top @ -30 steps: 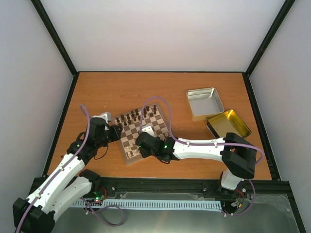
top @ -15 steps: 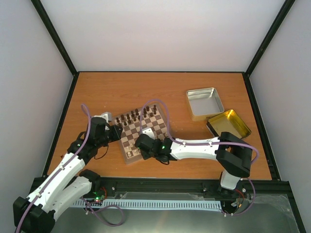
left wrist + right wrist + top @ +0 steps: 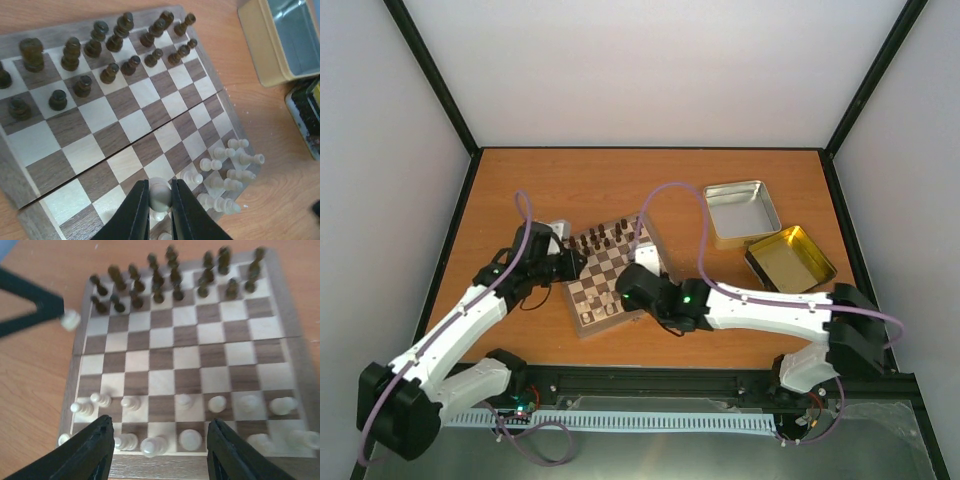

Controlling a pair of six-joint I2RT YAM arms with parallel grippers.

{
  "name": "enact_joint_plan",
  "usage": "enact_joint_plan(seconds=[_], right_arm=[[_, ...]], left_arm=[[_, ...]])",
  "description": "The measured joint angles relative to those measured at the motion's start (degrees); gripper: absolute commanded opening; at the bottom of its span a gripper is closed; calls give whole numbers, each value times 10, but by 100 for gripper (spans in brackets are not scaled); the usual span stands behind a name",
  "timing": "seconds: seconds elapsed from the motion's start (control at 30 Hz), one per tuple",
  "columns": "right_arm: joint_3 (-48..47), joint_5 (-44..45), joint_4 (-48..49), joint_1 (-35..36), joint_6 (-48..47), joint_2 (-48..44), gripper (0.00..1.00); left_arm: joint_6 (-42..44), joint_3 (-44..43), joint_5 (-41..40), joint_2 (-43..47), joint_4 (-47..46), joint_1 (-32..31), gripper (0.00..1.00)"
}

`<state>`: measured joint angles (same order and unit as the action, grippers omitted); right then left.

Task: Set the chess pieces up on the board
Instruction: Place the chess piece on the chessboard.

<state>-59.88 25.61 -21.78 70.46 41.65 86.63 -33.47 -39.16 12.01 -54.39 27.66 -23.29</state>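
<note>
Cream piece (image 3: 160,194) sits pinched in the left gripper (image 3: 160,187) at the edge of the board (image 3: 125,115), the right gripper (image 3: 160,430) half open above the other cream pieces.

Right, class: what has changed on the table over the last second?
Left arm reached a little right, towards the board, left claw shut on a pale piece. Right arm swung right; right claw is open over the pale pieces. Board and tins stayed put.

An orange-brown wooden table (image 3: 570,190) sits boxed in by plain white walls (image 3: 650,70) and black corner posts (image 3: 432,75)
</note>
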Motion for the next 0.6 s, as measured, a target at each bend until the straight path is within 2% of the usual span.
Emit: enact_joint_plan(seconds=[0.2,0.43,0.6], right_arm=[[59,59,-20,-39,79,-90,53],[137,54,-36,-98,128,-129,54],[173,45,-37,-121,143,-163,54]], left_arm=[[23,-37,-3,-85,17,-63,9],[34,-111,-65,-223,56,-177,9],[37,-147,-104,-289,89,-218,10]])
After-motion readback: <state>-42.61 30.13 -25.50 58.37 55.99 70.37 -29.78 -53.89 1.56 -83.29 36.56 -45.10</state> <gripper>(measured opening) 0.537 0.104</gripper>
